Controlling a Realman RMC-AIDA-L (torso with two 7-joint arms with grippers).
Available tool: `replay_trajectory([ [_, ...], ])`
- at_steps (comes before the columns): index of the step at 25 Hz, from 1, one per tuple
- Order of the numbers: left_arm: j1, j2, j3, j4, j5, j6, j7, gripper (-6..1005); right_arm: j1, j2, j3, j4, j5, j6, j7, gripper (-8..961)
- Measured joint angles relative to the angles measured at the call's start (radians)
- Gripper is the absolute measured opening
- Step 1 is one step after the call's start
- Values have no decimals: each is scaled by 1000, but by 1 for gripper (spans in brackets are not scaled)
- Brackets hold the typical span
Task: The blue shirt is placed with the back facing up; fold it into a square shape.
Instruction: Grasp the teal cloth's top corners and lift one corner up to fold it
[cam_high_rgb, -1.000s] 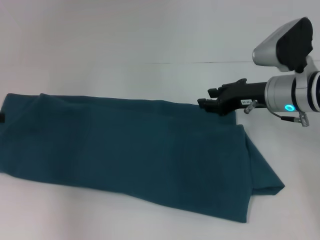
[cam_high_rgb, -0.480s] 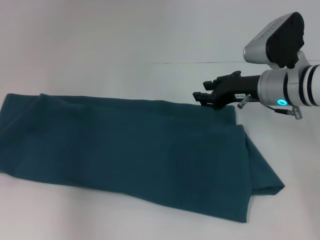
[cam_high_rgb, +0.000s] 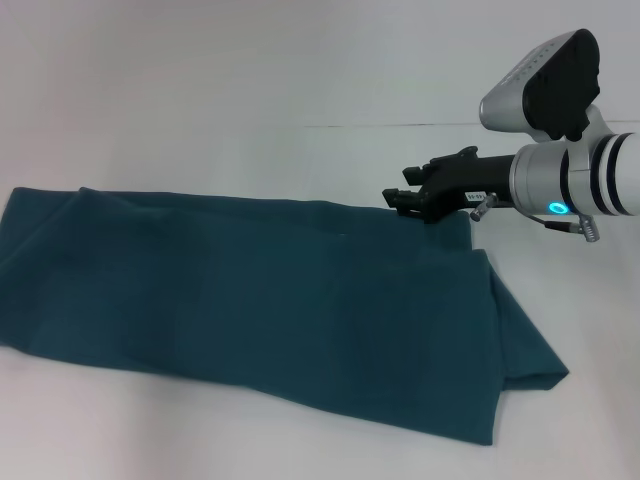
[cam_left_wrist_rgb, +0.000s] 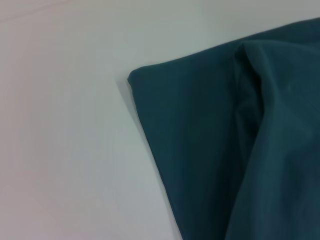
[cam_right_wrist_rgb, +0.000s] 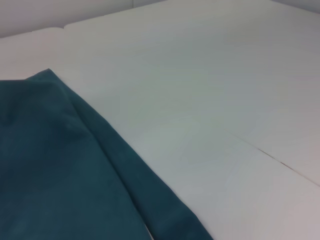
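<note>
Head view: right gripper (cam_high_rgb: 402, 201) fingers at blue shirt's (cam_high_rgb: 270, 300) far edge.

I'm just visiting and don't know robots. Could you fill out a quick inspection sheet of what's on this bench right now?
Surface: white table, one thin seam across it.
Job's things: blue shirt lying flat, folded to a long band, plain side up.
Clutter: nothing seen.
Grippers: right gripper at the shirt's far right corner; left gripper not in view.
Cables: thin wire under the right wrist.
Surroundings: nothing seen.
</note>
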Motion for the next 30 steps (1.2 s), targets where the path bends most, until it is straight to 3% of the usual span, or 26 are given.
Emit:
replay_trajectory([
  [12,-8,0,16,-44,2,8,15,529,0,-2,0,6,25,17,-3,426],
  [30,-40,8,26,-162,3,-86,16,525,-2,-2,0,21,30,50,-10,425],
])
